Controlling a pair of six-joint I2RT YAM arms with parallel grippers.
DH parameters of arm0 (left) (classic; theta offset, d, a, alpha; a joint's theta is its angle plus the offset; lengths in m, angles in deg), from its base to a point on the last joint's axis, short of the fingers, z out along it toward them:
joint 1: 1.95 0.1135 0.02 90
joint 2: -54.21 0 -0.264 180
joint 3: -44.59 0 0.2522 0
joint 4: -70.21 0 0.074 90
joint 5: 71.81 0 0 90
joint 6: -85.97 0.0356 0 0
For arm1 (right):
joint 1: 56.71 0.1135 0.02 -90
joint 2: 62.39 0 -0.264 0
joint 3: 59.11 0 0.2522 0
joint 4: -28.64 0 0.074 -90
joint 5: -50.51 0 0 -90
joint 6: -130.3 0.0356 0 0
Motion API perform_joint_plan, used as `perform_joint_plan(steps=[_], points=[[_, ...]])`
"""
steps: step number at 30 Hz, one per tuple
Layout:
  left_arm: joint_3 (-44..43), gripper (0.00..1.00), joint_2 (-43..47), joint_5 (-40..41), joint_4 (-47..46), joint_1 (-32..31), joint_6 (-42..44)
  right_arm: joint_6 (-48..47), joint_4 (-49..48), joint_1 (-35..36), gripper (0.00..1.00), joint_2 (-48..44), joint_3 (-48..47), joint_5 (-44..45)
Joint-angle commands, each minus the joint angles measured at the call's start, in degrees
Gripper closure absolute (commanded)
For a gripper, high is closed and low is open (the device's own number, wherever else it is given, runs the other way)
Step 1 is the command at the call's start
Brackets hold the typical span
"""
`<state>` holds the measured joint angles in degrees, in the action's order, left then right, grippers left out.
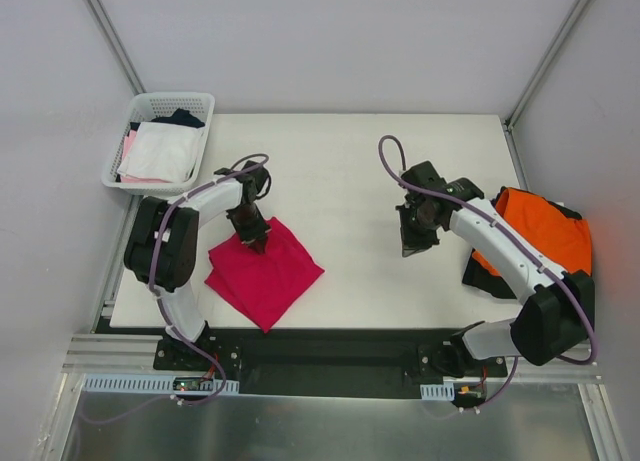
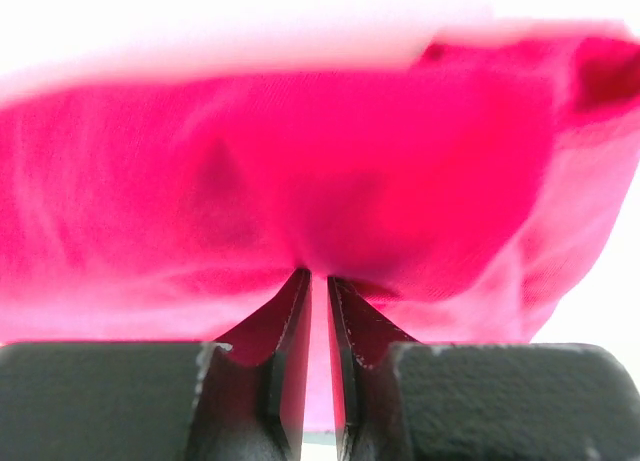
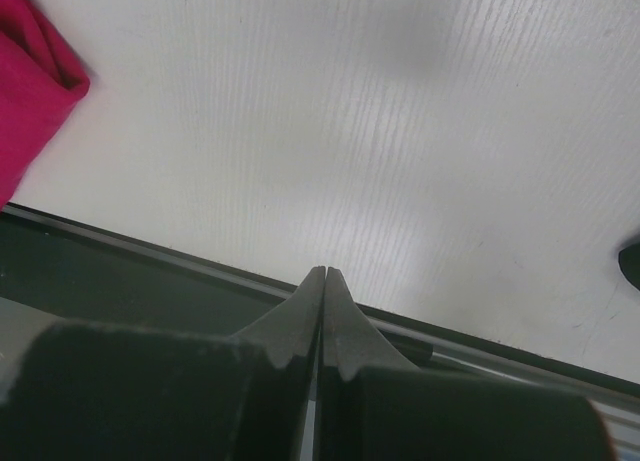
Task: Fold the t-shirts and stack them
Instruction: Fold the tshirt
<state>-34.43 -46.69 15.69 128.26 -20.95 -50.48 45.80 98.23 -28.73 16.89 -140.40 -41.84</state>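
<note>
Readable text: none in any of the three views.
Crimson-magenta cloth t-shirt: plain fabric in the top view; the left wrist view shows it close and blurred, with nothing legible.
Bright orange cloth t-shirt: plain colour on the part that shows.
White plastic mesh basket: no marking that can be read on its rim or walls.
White wood-grain table top: bare surface, no signs or numbers.
Small green circuit boards by the arm bases: possibly printed with markings, but too small to tell.
</note>
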Motion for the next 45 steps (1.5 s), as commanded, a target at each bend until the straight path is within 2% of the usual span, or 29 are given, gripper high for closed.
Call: perform_joint_plan(steps=[1,9,19,29,40,45], points=[[-6.63,0.89,-5.25,0.48,2.29,0.72,3.12,0.13,1.47,-0.30,0.99,-3.61,0.90,0.94],[-14.98,0.88,-10.01,0.22,3.96,0.81,6.02,0.48,2.70,-0.30,0.99,-5.28,1.70,1.91],[-22.10,0.87,-18.80,-10.41,6.07,0.55,9.98,2.06,2.35,-0.30,0.99,-5.28,1.35,1.65],[-25.88,0.87,-20.39,-12.79,6.42,-4.46,14.29,4.08,1.12,-0.04,0.99,-4.84,2.05,0.42],[-24.14,0.87,-19.77,-13.14,5.98,-11.05,12.97,5.14,1.21,0.84,0.99,-5.54,2.31,0.24],[-15.36,0.87,-14.51,-11.91,3.09,-11.76,9.28,5.05,1.38,0.84,0.99,-6.86,3.36,0.68]])
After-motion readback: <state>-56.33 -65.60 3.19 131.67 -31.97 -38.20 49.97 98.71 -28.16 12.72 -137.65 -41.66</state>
